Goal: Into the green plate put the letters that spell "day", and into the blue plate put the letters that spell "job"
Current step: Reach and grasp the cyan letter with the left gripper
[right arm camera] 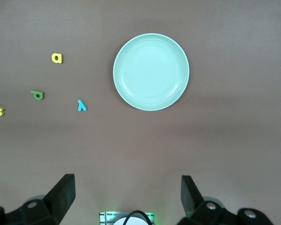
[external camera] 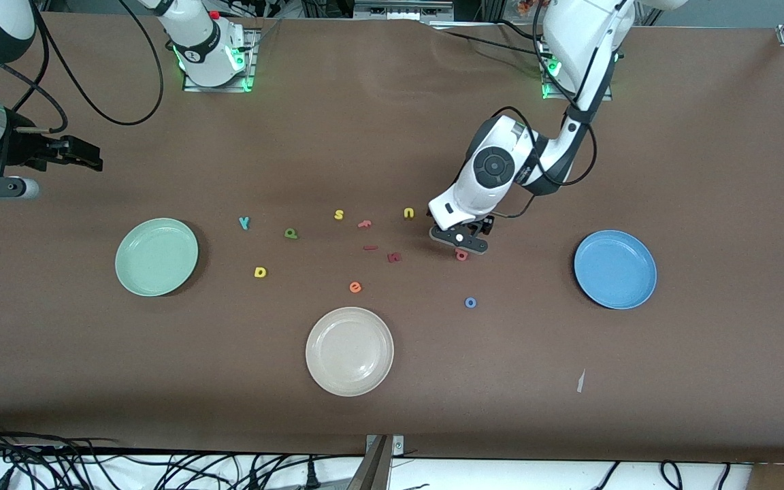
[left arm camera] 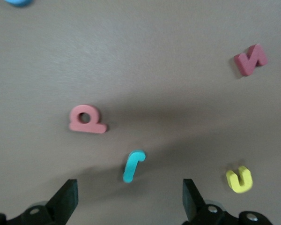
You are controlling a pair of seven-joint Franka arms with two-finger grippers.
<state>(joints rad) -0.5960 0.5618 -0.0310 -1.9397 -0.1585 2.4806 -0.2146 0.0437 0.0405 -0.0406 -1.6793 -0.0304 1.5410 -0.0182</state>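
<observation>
My left gripper hangs low and open over the teal "j", which lies just ahead of its fingertips; the left gripper holds nothing. The salmon "b" lies beside the "j". The blue "o" sits nearer the front camera. The blue plate is toward the left arm's end. My right gripper waits open over the right arm's end. The green plate holds nothing. The teal "y", green "d" and yellow "a" lie beside it.
A cream-white plate sits near the front edge. Spare letters lie mid-table: yellow "s", yellow "u", dark red "N", orange "e" and two small red pieces.
</observation>
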